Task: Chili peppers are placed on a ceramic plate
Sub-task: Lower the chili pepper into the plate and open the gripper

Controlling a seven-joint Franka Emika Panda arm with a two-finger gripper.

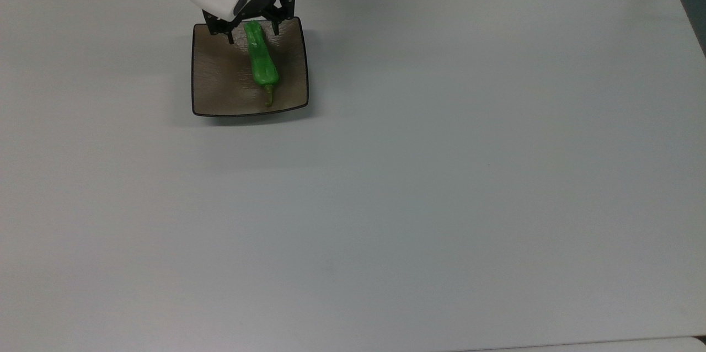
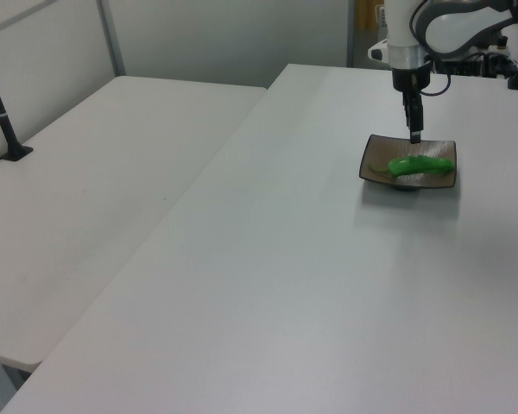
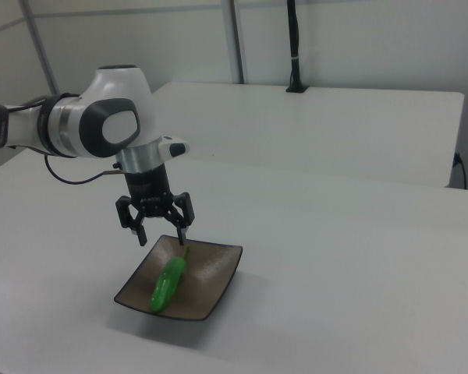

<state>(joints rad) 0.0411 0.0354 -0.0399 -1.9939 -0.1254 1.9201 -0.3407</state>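
On the white bench (image 1: 441,175) sits the square brown ceramic plate (image 1: 215,81), toward the far-left part of the top view, and the green chili pepper (image 1: 260,60) lies inside it. From the top view the pepper runs lengthwise along the plate's right half, its stem end pointing at the near rim and its other end close to the far rim. It rests on the plate's surface, with nothing holding it.

Above the plate's far edge hangs the pincer (image 1: 253,28), spread apart, its two dark fingers standing either side of the pepper's far end with a gap between them and the pepper. The right view shows it best: the pincer (image 3: 161,234) is off the plate (image 3: 218,273), fingers pointing down and clear of the pepper (image 3: 168,285) lying below.

The left view has the pincer (image 2: 413,135) just above the back rim of the plate (image 2: 371,164), with the pepper (image 2: 420,165) stretched across the dish beneath it

A second white table (image 2: 95,190) stands alongside, right up against the bench
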